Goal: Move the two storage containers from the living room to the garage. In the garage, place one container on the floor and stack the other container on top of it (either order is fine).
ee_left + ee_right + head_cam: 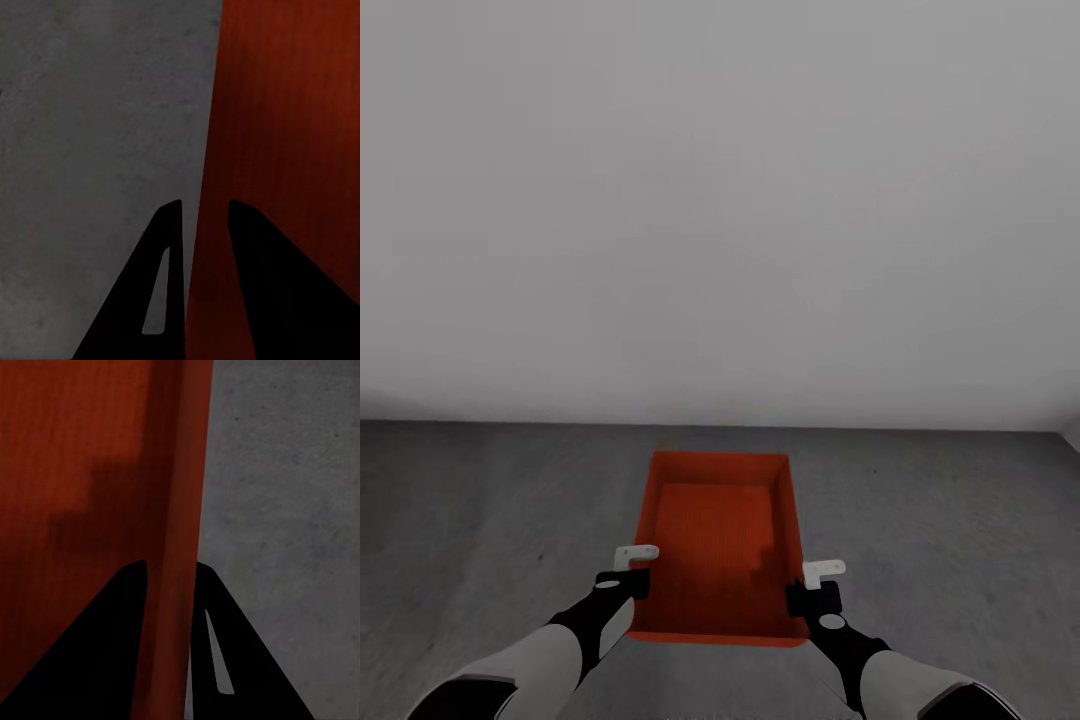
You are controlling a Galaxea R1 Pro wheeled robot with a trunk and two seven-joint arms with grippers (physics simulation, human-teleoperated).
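Smooth orange-red container (720, 540) over mottled concrete floor (480, 500) — left tool (628, 570) and right tool (812, 585) clamp its side walls.

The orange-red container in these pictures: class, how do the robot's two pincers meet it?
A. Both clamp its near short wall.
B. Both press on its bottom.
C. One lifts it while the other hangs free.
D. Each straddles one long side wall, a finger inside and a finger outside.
D: in the wrist views the left pincer and right pincer each straddle a wall of the container.
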